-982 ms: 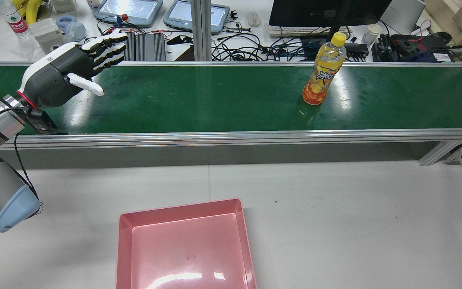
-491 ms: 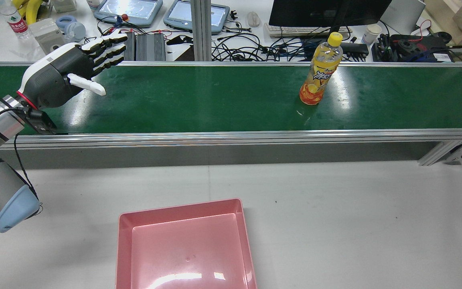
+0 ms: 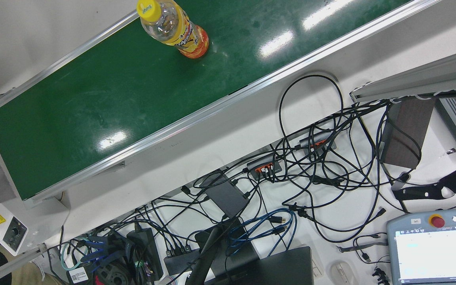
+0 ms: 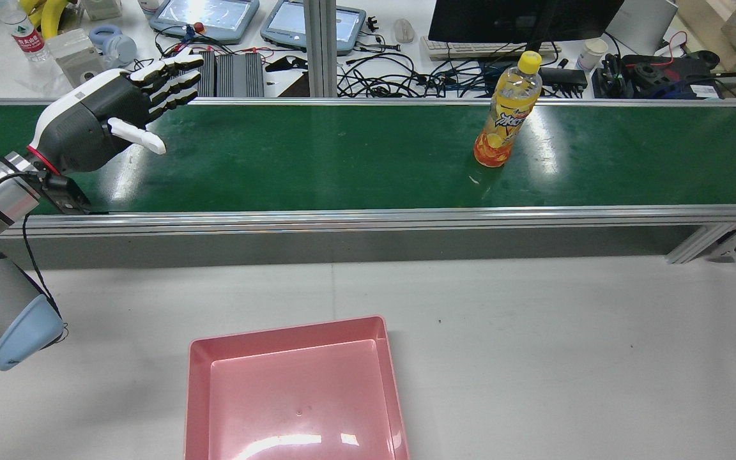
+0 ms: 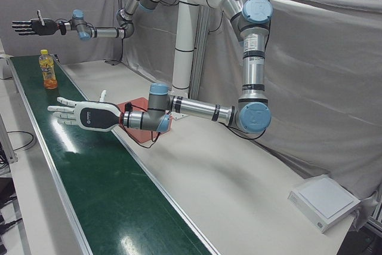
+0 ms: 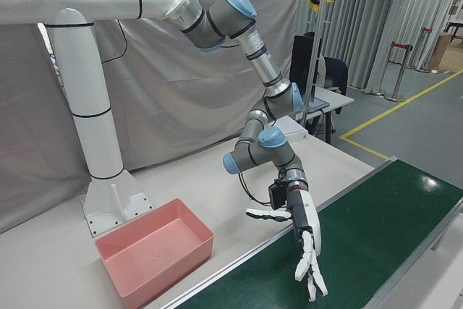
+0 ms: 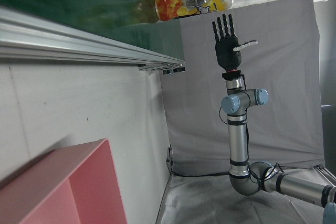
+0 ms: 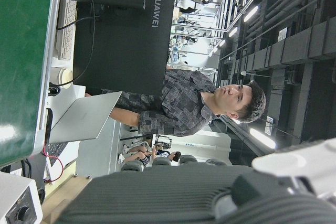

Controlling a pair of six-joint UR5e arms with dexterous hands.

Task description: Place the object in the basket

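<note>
Since a second ago the orange drink bottle [image 4: 506, 115] has shifted a little to the left along the green conveyor belt [image 4: 317, 160] in the rear view, while the left hand [image 4: 109, 115] shows no change of place. Upright, with its yellow cap on top, the bottle stands on the belt about midway between the far rail and the near one, well apart from either hand.

At the belt's left end in the rear view, the left hand hovers just above the belt with its fingers [image 4: 173, 80] spread and straight, the thumb sticking out to the side, holding nothing. In the left-front view the right hand [image 5: 30, 26] is raised high beyond the bottle, its fingers likewise apart and empty.

On the white surface [image 4: 534, 332] in front of the belt sits the pink basket [image 4: 294, 390], with nothing in it. Beyond the belt, a monitor [image 4: 521, 19], keyboards and tangled cables crowd the far side. The right hand view shows a seated person [image 8: 178, 106] behind a laptop.
</note>
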